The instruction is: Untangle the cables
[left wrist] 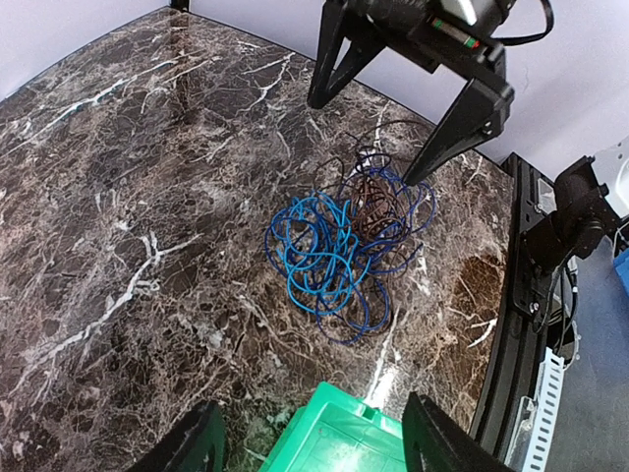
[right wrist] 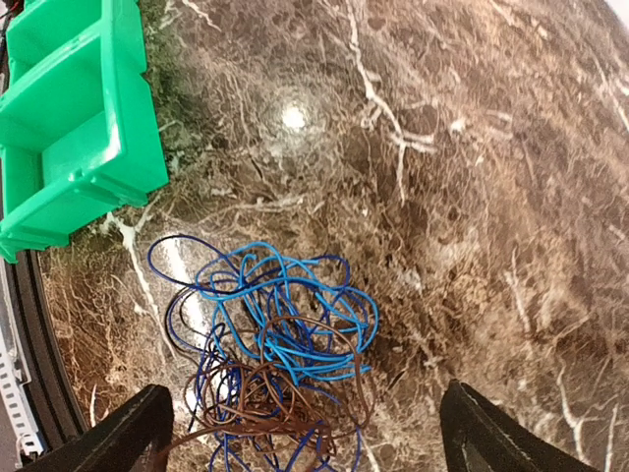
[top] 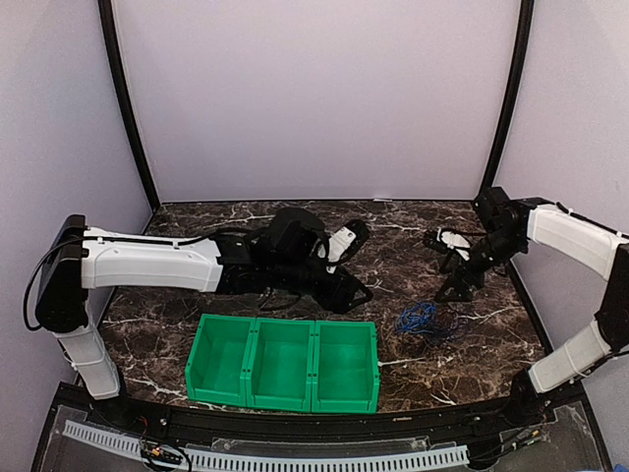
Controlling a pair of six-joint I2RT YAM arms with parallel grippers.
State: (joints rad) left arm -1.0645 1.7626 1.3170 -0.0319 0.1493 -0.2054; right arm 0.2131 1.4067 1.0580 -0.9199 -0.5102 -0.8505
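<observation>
My right gripper [left wrist: 362,143] gapes wide and left gripper [left wrist: 316,442] is part open, both empty. The tangle of thin blue and brown wires [left wrist: 339,241] lies three o'clock of the green plastic bins [top: 280,364]; I'd pinch one outer loop.

- Bright, even light from overhead, with a white glare spot on the glossy marble table [right wrist: 292,117].
- Shadows stay soft; wrist views are sharp, top view slightly soft.
</observation>
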